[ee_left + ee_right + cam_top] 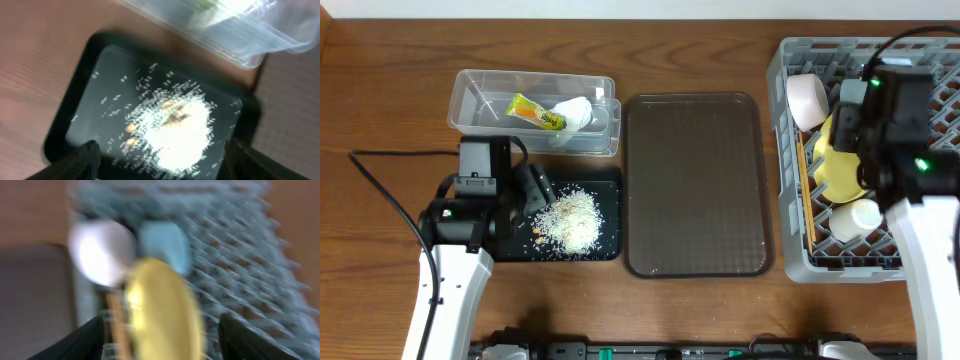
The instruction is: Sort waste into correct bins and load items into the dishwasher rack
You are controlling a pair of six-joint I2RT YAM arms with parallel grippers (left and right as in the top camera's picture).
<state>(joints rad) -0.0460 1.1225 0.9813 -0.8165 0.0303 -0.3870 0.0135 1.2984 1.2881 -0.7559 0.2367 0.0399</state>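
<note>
Loose white rice with brown bits [568, 219] lies in the black tray [605, 180]. My left gripper [533, 190] hovers open over it; in the left wrist view the rice [175, 125] is just ahead of the open fingers [165, 165]. The snack wrapper [534, 111] and napkin [575, 112] lie in the clear tub [470, 100]. The grey rack [790, 240] holds the white bowl [807, 100], yellow plate [832, 160], white cup [857, 218] and chopsticks [807, 195]. My right gripper [855, 130] is open above the plate [160, 310]; the light-blue bowl [165, 245] stands behind it.
The brown serving tray [695, 185] lies between the black tray and the rack. A black cable [390, 195] runs over the table at the left. The right wrist view is blurred.
</note>
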